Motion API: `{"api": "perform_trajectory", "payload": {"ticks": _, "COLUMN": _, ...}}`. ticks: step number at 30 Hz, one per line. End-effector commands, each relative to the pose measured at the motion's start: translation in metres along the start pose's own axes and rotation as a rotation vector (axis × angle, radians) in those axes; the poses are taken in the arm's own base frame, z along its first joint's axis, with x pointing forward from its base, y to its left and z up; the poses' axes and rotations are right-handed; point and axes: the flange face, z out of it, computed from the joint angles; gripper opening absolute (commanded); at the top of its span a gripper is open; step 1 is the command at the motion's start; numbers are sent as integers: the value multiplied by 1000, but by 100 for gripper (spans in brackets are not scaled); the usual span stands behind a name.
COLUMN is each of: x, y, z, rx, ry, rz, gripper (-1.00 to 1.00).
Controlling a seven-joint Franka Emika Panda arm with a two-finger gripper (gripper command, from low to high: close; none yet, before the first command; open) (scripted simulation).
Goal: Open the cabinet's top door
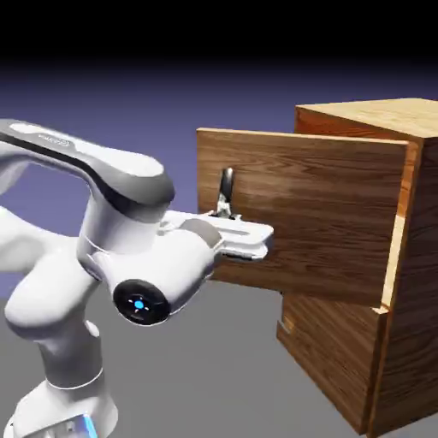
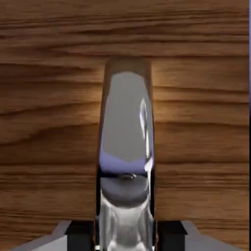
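The tall boxy cabinet of reddish-brown grained wood with lighter edges [image 1: 402, 282] stood at the right of the exterior view, and its top door [image 1: 316, 222], the upper wood-grain front panel, stood out from the cabinet's front toward the left of that view, its right edge still near the cabinet's corner. Below it the lower wood-grain panel [image 1: 329, 342] sat flush and closed. The white arm [image 1: 103, 257] rose from the lower left and reached level to the right, its two-finger gripper [image 1: 229, 214] at the thin dark-and-silver bar handle [image 1: 227, 190] near the door's left edge; the handle stood upright on the panel's face, its upper part showing above the hand. In the hand view the handle [image 2: 126, 147] filled the middle as a tall, glossy silver bar running up from the bottom edge, with the door's grained wood [image 2: 49, 98] behind it on every side. The gripper [image 2: 126, 240] was pinched onto that handle, one grey fingertip [image 2: 63, 235] showing just left of the bar and the other just right of it at the bottom edge, both hard against its sides.
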Motion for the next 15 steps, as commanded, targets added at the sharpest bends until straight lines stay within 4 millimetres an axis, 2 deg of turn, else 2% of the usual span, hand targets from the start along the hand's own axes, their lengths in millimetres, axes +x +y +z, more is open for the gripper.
{"api": "perform_trajectory", "payload": {"ticks": 1, "x": -3, "y": -3, "z": -8, "rx": -22, "ry": 23, "rz": 0, "gripper": -100}}
{"api": "perform_trajectory", "payload": {"ticks": 8, "x": -28, "y": -28, "z": -58, "rx": -161, "ry": 161, "rz": 0, "gripper": -100}}
{"api": "perform_trajectory", "payload": {"ticks": 15, "x": -52, "y": -52, "z": -92, "rx": -271, "ry": 271, "rz": 0, "gripper": -100}}
